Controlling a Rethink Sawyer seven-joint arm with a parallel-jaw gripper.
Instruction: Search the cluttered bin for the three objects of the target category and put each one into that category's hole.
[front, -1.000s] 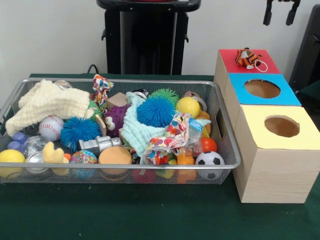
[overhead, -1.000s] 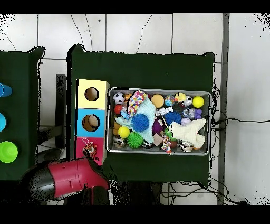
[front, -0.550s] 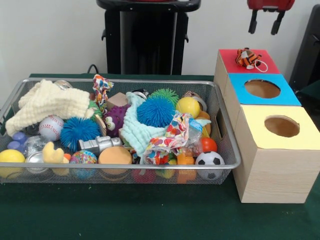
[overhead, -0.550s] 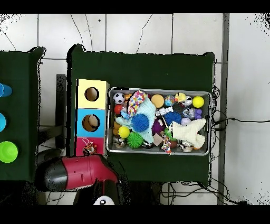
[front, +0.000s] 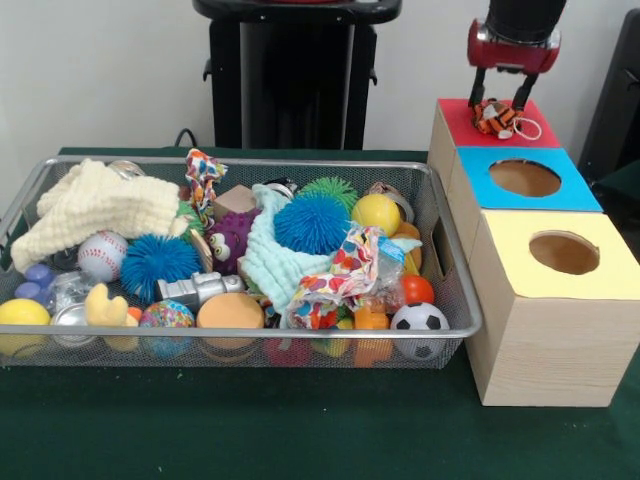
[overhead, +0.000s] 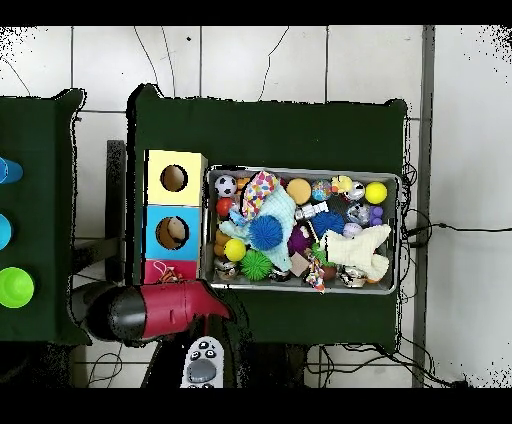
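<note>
orange striped tiger toy (front: 494, 117); red-topped box (front: 460, 122).

Three wooden boxes stand in a row at the right — red-topped box (front: 470, 118), blue-topped box (front: 524, 180), yellow-topped box (front: 560, 255). Two round holes show, one in the blue top and one in the yellow. One wire bin (front: 455, 300) fills the left and middle. In it: two blue spiky balls (front: 312, 222), one green spiky ball (front: 328, 189), one baseball (front: 102, 254), one soccer ball (front: 419, 320) — and two yellow balls (front: 376, 213).
</note>
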